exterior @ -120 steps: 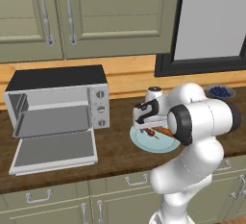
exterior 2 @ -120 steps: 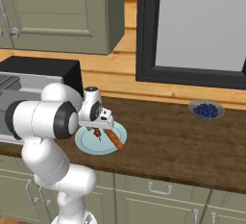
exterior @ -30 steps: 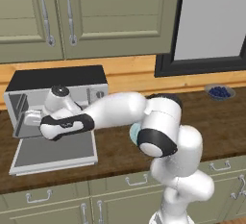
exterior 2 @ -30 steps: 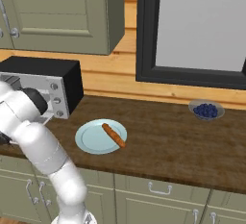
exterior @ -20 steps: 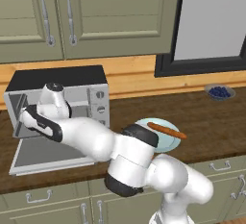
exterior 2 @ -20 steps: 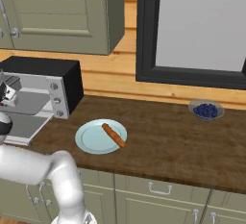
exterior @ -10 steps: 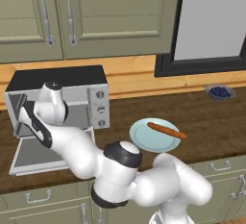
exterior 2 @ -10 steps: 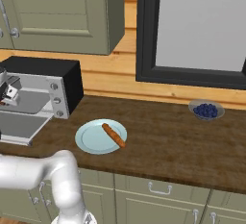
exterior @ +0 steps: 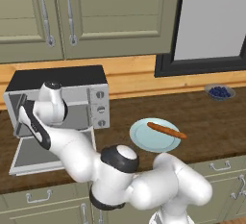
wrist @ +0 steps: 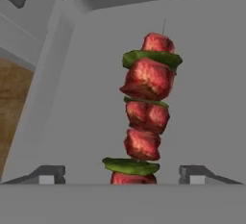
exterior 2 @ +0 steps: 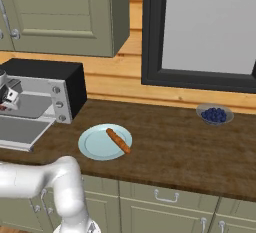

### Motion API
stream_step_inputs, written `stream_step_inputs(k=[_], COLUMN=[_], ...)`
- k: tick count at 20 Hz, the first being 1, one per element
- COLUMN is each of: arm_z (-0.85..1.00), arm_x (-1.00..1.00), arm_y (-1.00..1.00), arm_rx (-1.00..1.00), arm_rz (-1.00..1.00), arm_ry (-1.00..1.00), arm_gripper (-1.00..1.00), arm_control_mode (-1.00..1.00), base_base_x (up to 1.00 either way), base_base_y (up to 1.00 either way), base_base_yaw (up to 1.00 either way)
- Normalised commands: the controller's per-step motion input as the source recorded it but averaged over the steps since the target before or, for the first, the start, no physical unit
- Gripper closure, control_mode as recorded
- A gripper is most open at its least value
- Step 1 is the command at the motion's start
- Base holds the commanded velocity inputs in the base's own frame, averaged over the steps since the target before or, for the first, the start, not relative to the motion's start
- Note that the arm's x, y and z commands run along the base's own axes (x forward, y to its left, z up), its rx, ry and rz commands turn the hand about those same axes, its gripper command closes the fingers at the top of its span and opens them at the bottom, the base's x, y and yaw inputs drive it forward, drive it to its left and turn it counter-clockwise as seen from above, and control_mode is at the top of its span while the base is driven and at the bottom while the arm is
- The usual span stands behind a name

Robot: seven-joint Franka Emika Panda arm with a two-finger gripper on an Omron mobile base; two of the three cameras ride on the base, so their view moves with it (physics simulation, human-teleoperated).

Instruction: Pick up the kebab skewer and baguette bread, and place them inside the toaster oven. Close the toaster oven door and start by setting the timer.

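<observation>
My arm covers much of the toaster oven (exterior: 72,91) cavity in the left base view, so I can't see inside it there. In the hand view the kebab skewer (wrist: 146,117) runs off behind the bottom band. The toaster oven door (exterior 2: 17,132) is cut by the right base view's left edge.

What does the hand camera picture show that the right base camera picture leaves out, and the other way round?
Hand view alone: the kebab skewer close up, red chunks with green slices, against grey oven surfaces, and the gripper with its tips set wide either side of it.

Right base view alone: the baguette bread on its plate, and a bowl of blueberries on the counter.

Both: the toaster oven.
</observation>
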Motion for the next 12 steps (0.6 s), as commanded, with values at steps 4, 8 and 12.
stream_step_inputs(k=[4, 8, 12], arm_z=[0.36, 0.21, 0.07], arm_x=[-0.66, -1.00, -0.94], arm_y=[-0.43, -1.00, -1.00], arm_rx=[-0.01, -0.10, -0.10], arm_rz=[0.02, 0.01, 0.07], arm_ry=[0.00, 0.00, 0.00], arm_gripper=[-1.00, -1.00, -1.00], arm_control_mode=[-1.00, -1.00, -1.00], base_base_x=[0.00, 0.00, 0.00], base_base_y=[0.00, 0.00, 0.00], base_base_yaw=[0.00, 0.00, 0.00])
